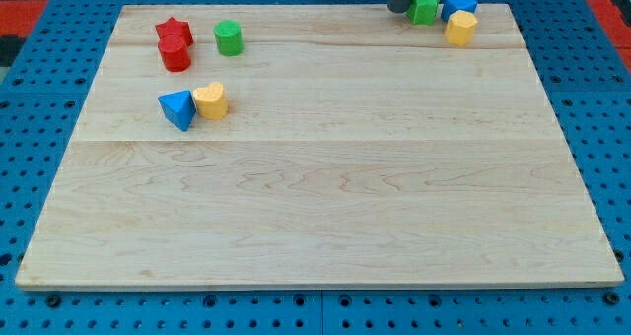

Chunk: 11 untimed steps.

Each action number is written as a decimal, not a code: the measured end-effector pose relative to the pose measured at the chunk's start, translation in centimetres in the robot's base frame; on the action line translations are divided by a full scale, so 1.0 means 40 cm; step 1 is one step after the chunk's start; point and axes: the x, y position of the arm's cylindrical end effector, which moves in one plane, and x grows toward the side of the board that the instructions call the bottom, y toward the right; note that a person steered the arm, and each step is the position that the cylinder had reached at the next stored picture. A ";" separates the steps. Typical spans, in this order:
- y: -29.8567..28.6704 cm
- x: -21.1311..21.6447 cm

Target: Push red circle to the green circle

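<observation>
The red circle [175,54] sits near the view's top left, touching the red star [174,31] just above it. The green circle [229,37] stands a short way to the right of them, apart from both. My tip [398,10] is at the view's top edge, right of centre, just left of a green star-shaped block [426,6] and far from the red circle.
A blue triangle [177,108] and a yellow heart [210,100] touch each other below the red circle. A blue block [459,2] and a yellow block [460,28] sit at the top right beside the green star. The wooden board [325,197] lies on blue pegboard.
</observation>
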 end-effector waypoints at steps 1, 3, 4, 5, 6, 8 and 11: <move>0.032 0.000; 0.088 0.002; 0.002 0.057; -0.127 0.099; -0.246 0.236; -0.699 0.358; -0.920 0.298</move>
